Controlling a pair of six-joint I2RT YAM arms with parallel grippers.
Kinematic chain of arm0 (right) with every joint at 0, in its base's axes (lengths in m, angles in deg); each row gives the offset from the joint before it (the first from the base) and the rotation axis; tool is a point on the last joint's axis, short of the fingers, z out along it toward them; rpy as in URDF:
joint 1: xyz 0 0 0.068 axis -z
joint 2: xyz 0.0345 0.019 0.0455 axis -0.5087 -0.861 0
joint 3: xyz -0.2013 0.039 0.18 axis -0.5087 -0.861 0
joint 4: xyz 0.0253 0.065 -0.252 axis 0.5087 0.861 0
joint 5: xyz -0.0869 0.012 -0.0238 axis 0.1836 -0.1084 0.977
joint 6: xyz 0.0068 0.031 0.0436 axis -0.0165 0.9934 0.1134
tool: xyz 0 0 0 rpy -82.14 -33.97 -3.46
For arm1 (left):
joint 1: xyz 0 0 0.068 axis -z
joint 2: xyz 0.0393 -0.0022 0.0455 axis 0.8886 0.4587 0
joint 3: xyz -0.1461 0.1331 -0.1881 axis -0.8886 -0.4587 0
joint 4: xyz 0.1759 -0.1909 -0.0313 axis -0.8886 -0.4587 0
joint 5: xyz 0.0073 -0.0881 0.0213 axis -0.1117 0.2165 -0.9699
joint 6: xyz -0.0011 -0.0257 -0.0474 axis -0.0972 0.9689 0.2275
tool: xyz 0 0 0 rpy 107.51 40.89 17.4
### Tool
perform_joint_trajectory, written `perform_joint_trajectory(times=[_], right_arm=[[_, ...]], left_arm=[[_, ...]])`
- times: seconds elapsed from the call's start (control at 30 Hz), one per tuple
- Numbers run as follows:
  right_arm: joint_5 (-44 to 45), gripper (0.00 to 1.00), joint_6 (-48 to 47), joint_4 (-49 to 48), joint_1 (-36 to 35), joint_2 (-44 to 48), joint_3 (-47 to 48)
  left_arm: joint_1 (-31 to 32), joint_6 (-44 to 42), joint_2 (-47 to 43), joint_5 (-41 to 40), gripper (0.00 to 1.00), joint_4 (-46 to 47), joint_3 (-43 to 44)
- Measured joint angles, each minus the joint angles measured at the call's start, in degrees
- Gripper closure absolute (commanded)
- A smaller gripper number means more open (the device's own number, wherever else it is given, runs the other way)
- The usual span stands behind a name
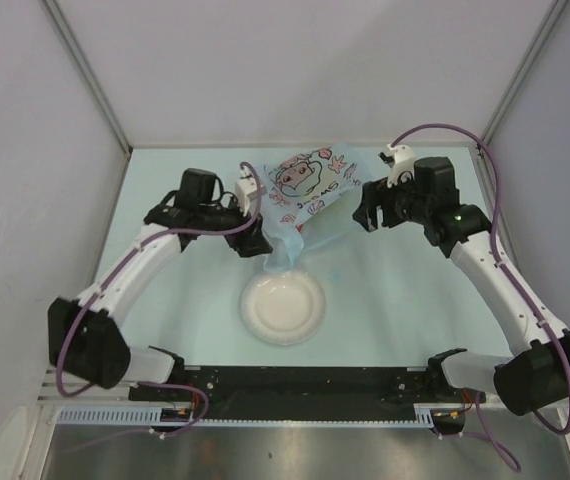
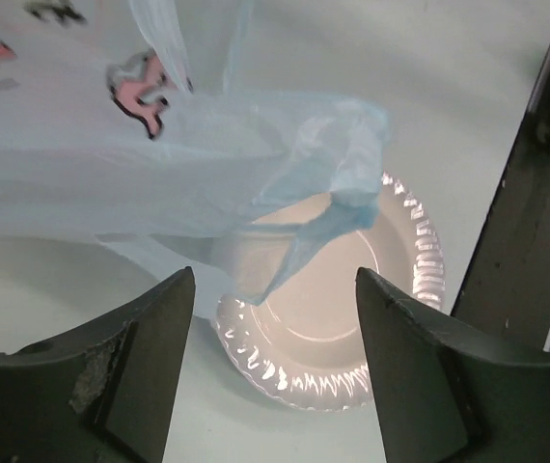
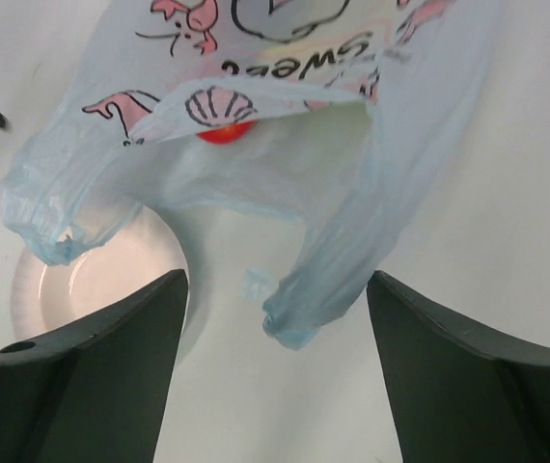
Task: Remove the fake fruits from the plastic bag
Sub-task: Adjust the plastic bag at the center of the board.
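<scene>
The light-blue plastic bag (image 1: 308,195) lies at the far middle of the table, printed with a cartoon figure and pink shapes. Its mouth faces the near side, and its two handles hang out toward the white plate (image 1: 283,308). In the right wrist view an orange-red fruit (image 3: 225,132) shows just inside the mouth of the bag (image 3: 285,106); the other fruits are hidden. My left gripper (image 1: 251,240) is open and empty at the bag's left handle (image 2: 338,217). My right gripper (image 1: 366,214) is open and empty to the right of the bag, above its right handle (image 3: 328,275).
The white plate (image 2: 352,338) sits on the table just near of the bag, and one handle drapes over its rim; it also shows in the right wrist view (image 3: 92,280). Grey walls enclose the table on three sides. The black base rail (image 1: 295,385) runs along the near edge.
</scene>
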Motion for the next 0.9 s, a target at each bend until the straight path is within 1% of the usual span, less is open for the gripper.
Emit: perform_joint_trajectory(times=[0.03, 0.1, 0.17, 0.2, 0.27, 0.4, 0.47, 0.53, 0.63, 0.67, 0.73, 0.77, 0.83, 0.87, 0.9], right_arm=[[0.3, 0.19, -0.6, 0.4, 0.0, 0.2, 0.8], [0.6, 0.2, -2.0, 1.4, 0.0, 1.1, 2.8], [0.9, 0.2, -3.3, 2.1, 0.0, 3.0, 4.7], [1.0, 0.21, -4.0, 2.2, 0.0, 4.0, 5.7], [1.1, 0.23, -5.0, 2.0, -0.3, 5.7, 7.4], [0.7, 0.28, -5.8, 1.6, -1.2, 6.6, 9.4], [-0.3, 0.3, -5.4, 1.8, -1.6, 5.0, 9.5], [-1.4, 0.3, -5.0, 2.1, -2.2, 2.5, 9.5], [-2.4, 0.32, -4.7, 3.3, -3.1, -2.2, 9.4], [-2.4, 0.33, -4.9, 3.8, -3.6, -3.6, 9.4], [-2.5, 0.36, -5.9, 4.6, -4.5, -5.7, 9.4], [-2.5, 0.37, -6.2, 5.0, -4.8, -6.4, 9.4], [-2.4, 0.38, -7.1, 5.4, -5.3, -8.2, 9.4], [-2.3, 0.39, -7.3, 5.4, -5.6, -9.0, 9.4], [-2.3, 0.4, -7.4, 5.4, -5.8, -9.9, 9.4]], left_arm=[[0.3, -1.1, 2.4, 0.5, 0.23, -1.0, 0.2], [1.2, -3.5, 6.4, 1.1, 0.22, -3.8, 0.3], [2.8, -5.2, 8.1, 2.0, 0.21, -5.7, 0.3], [3.2, -5.7, 8.1, 2.4, 0.19, -5.8, 0.1], [4.3, -6.2, 7.1, 3.5, 0.17, -4.9, -0.9], [6.1, -6.0, 5.4, 4.4, 0.09, -1.4, -3.6], [7.5, -5.3, 5.6, 3.3, 0.09, 1.6, -4.9], [9.4, -3.9, 6.5, 2.1, 0.11, 4.4, -5.7], [12.5, -0.2, 9.2, -0.7, 0.19, 9.5, -5.8], [13.3, 1.4, 10.1, -3.2, 0.29, 11.3, -5.8], [14.8, 5.6, 11.5, -8.9, 0.44, 14.8, -5.8], [15.0, 7.3, 11.8, -10.9, 0.6, 15.7, -5.8], [15.2, 10.0, 11.9, -15.3, 0.77, 16.9, -5.8], [15.2, 10.9, 11.8, -17.0, 0.91, 17.4, -5.8], [15.0, 11.6, 11.6, -18.4, 0.98, 17.6, -5.8]])
